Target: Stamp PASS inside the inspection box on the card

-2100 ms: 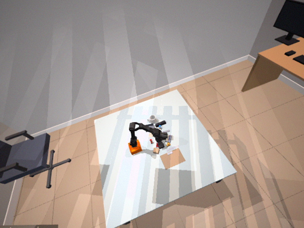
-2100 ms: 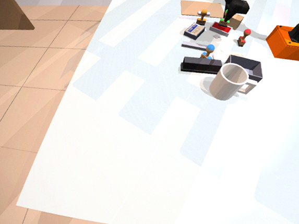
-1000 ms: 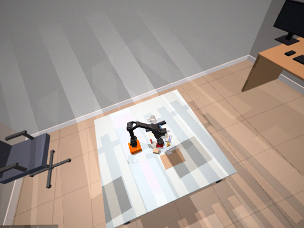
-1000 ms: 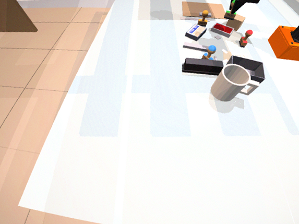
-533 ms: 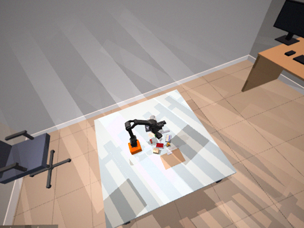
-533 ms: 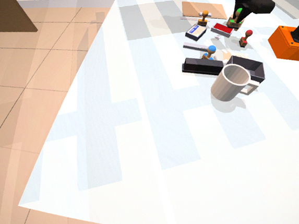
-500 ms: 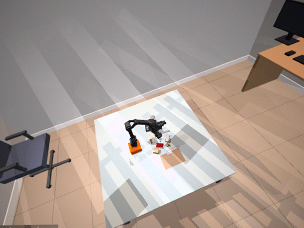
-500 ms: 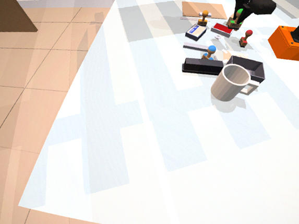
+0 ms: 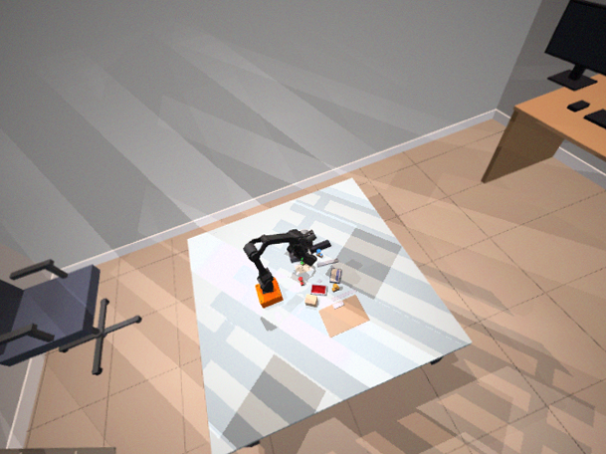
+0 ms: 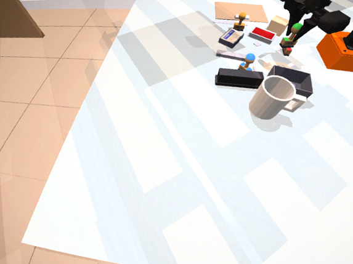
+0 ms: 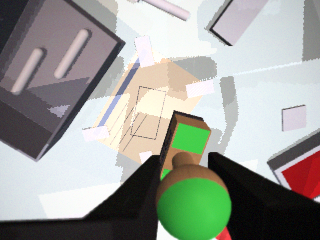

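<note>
One stamp is up in the air right now: the gripper [image 11: 184, 172] is clamped on the neck of the green-knobbed stamp [image 11: 187, 150], just under the round knob, and carries it above the tan card [image 11: 150, 102]. In the wrist view the stamp's block overlaps the card's lower right edge, while the thin outline of the inspection box [image 11: 148, 114] lies just beside it to the left, so the stamp does not look centred over the box yet. That is the main risk: a descent from this spot would likely print across the box line or off the card edge. The stamp also looks a little tilted in the fingers, which could give a lopsided or smeared print if it lands on one edge first. Clutter is close too. A red-knobbed stamp [image 10: 287, 50] stands near the held one in the exterior view, and the dark tray [image 11: 47, 70] sits right next to the card, so a sideways correction made low could knock either. The red ink pad [image 11: 305, 175] lies off to the right.
</note>
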